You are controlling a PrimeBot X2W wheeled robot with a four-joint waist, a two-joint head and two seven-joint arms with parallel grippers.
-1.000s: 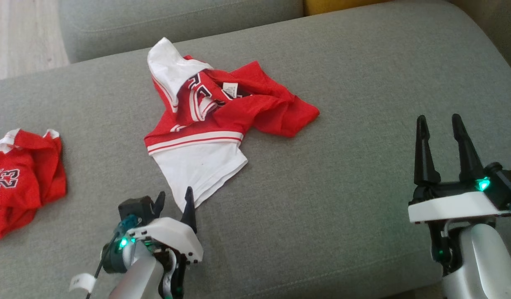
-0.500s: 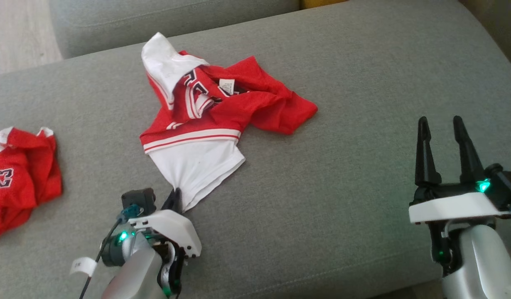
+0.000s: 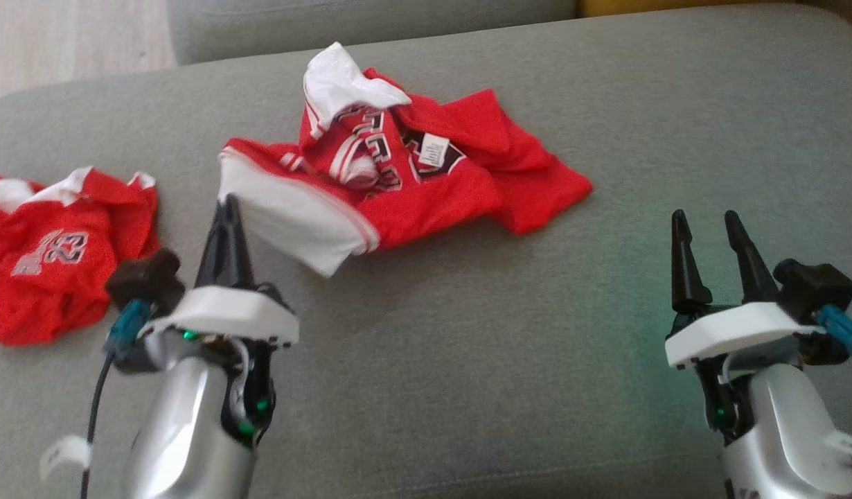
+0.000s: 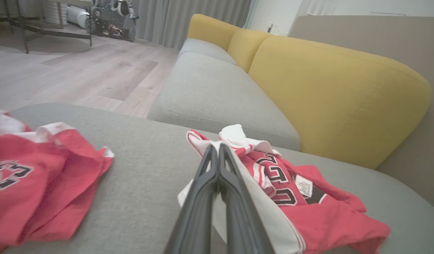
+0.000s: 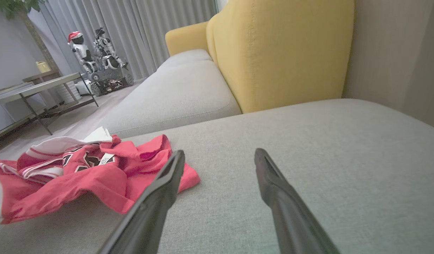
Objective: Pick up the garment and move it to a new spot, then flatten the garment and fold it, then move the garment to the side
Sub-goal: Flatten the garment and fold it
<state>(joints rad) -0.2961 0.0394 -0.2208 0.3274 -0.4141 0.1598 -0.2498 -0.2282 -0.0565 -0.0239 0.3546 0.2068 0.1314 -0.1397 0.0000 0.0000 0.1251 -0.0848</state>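
We've got the left fingers (image 3: 225, 242) pinching the garment (image 3: 426, 194) by its white hem; right fingers (image 3: 682, 270) spread, lower right; light, limp cloth, we reckon; corners hold best.

Left gripper (image 3: 226, 202) pinched tight on white hem of red garment (image 3: 433, 194), hem lifted off grey cushion (image 3: 502, 346). Right gripper (image 3: 704, 220) fingers spread, well apart from it. Other red 23 jersey (image 3: 52, 277) far left.

A numbered red jersey (image 3: 59, 277) lies crumpled on the grey sofa (image 3: 537, 312), yellow backrest (image 4: 326, 95) behind.
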